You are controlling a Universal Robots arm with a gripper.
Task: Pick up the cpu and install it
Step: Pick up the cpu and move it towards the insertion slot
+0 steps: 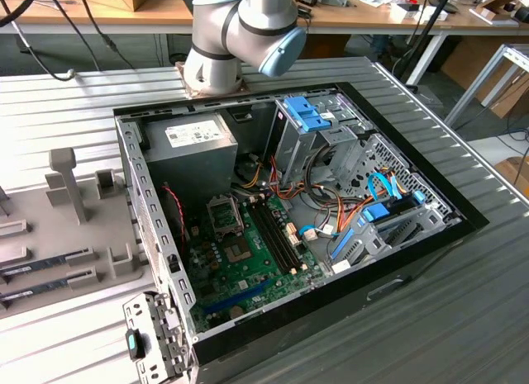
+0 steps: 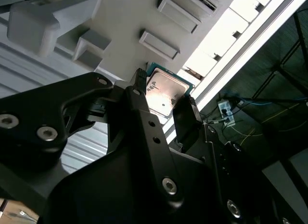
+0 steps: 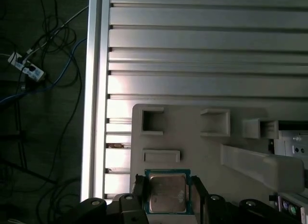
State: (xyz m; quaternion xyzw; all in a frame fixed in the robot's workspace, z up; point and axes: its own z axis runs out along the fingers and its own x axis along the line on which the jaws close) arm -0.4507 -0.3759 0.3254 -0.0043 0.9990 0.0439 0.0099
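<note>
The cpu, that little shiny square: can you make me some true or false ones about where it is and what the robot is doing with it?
1. The cpu sits between the fingers of the gripper. True.
2. The cpu is already fitted on the green motherboard. False: it is at the gripper, over the grey tray.
3. The computer case lies open, so its insides show. True.
4. The cpu's top is bright blue. False: it is silvery-grey with a green rim.

cpu (image 3: 167,195) in gripper (image 3: 168,186), at edge of tray (image 3: 207,151)
</note>
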